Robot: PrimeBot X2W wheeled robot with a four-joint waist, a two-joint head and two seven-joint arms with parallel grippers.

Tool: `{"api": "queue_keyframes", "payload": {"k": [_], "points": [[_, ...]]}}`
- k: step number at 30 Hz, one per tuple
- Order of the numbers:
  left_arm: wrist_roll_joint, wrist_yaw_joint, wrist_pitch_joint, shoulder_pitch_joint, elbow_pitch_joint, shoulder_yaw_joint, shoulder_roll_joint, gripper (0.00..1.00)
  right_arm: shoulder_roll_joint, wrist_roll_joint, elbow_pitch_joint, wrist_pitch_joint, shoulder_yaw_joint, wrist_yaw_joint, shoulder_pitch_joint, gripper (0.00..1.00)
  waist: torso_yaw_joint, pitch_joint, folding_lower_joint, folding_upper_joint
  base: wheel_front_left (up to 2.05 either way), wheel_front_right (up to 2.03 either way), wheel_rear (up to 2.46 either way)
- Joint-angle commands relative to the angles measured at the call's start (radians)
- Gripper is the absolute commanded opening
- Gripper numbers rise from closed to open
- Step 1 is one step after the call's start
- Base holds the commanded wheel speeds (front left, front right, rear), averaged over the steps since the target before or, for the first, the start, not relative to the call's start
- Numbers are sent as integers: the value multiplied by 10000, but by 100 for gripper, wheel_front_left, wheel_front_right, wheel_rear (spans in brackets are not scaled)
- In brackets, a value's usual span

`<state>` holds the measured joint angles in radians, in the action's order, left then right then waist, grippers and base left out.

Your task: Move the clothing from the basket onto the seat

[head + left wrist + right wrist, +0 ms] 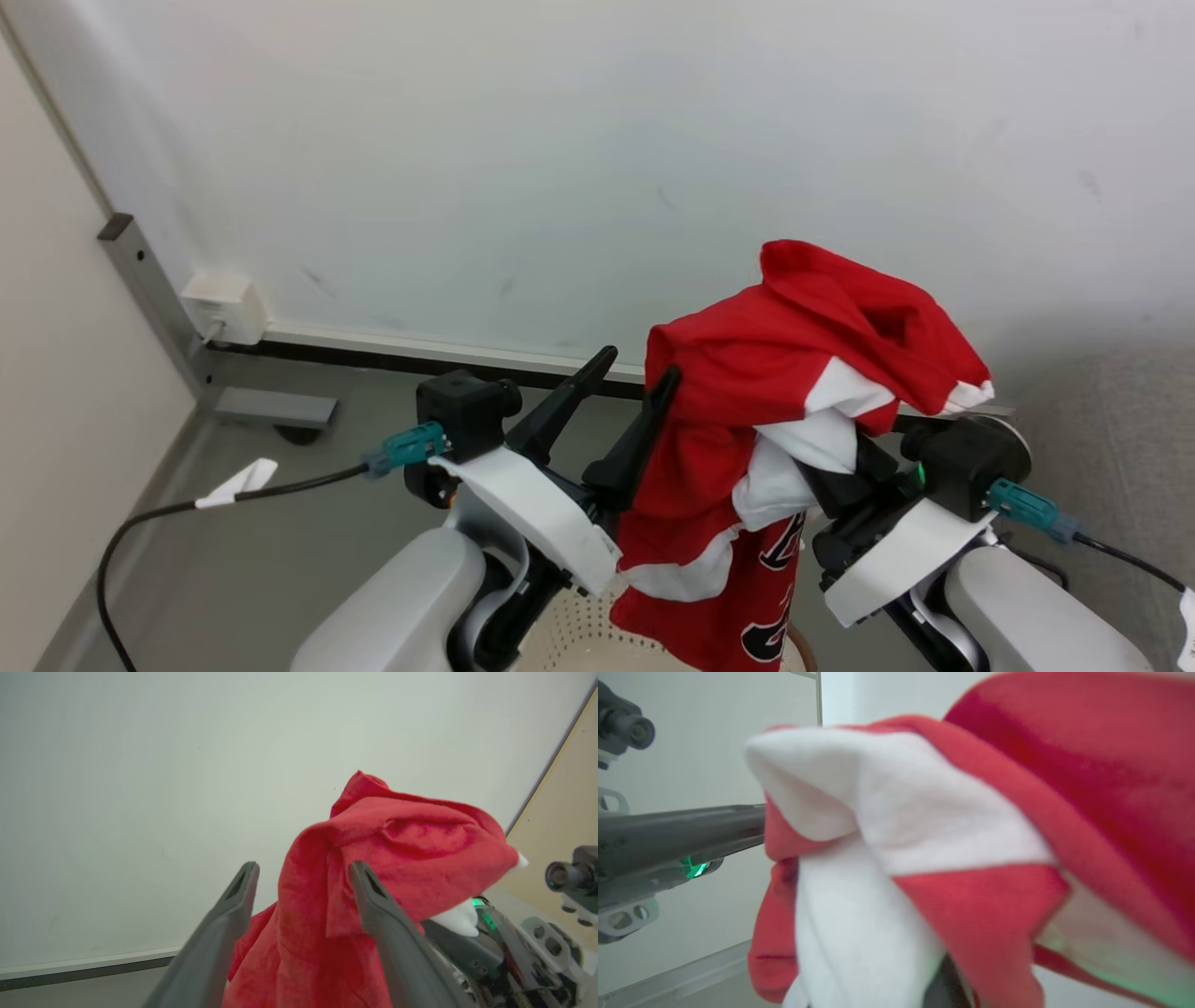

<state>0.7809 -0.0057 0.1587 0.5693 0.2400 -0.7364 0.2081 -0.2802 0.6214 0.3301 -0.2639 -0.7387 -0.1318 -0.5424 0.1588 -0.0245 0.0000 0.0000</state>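
With the left end effector (pixel 642 364) open beside it, the red jersey (pixel 747 373) hangs above the basket (pixel 569 644), held by the right end effector (pixel 868 485), which is closed on the cloth.

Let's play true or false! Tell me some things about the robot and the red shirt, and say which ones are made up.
1. The red jersey hangs from the right gripper. True.
2. The left gripper is squeezing the jersey. False: its two fingers stand wide apart, right beside the cloth.
3. The jersey is lying flat on the floor. False: it is up in the air, and its bottom end dangles over the basket.
4. The jersey has white parts and black lettering. True.
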Motion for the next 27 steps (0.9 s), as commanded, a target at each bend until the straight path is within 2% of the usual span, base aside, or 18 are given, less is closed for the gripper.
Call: {"api": "queue_keyframes", "payload": {"k": [1,10,27], "points": [[57,38,39,-138,-50,12,82,100,-65,-27,-83,-6,69,22,108,0,-124,-22,0,0,0,0,0],[-205,128,220,-221,-265,-105,214,100,-789,-406,-846,-4,991,22,339,0,-1276,38,0,0,0,0,0],[-680,41,665,202,298,-274,119,100,-2083,-624,-1851,-4,2480,22,-106,0,-4237,688,0,0,0,0,0]]}}
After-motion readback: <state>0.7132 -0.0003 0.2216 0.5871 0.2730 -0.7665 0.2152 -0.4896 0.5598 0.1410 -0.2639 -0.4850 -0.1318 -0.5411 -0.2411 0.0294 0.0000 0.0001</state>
